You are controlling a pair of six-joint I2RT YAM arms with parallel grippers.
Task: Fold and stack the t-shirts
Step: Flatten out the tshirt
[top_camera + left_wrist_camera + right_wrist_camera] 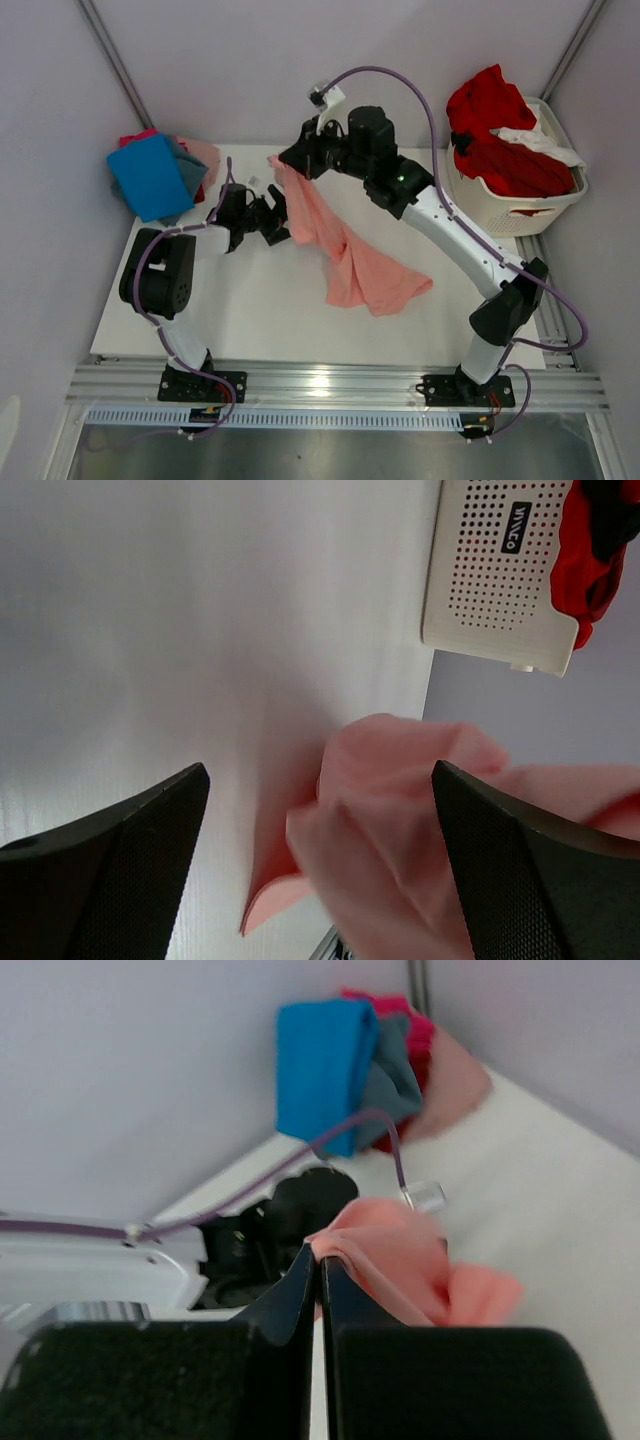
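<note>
Your right end effector [320, 1275] holds the salmon-pink t-shirt [350, 250] up by an edge, tail on the surface [250, 300]. Your left end effector [275, 222] gapes wide beside the cloth. You're at the spreading-out step; next, likely catch a second corner.

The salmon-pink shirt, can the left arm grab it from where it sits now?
Probably yes: the left gripper is open right beside the salmon-pink shirt, which the right gripper holds up; nothing stands between them.
</note>
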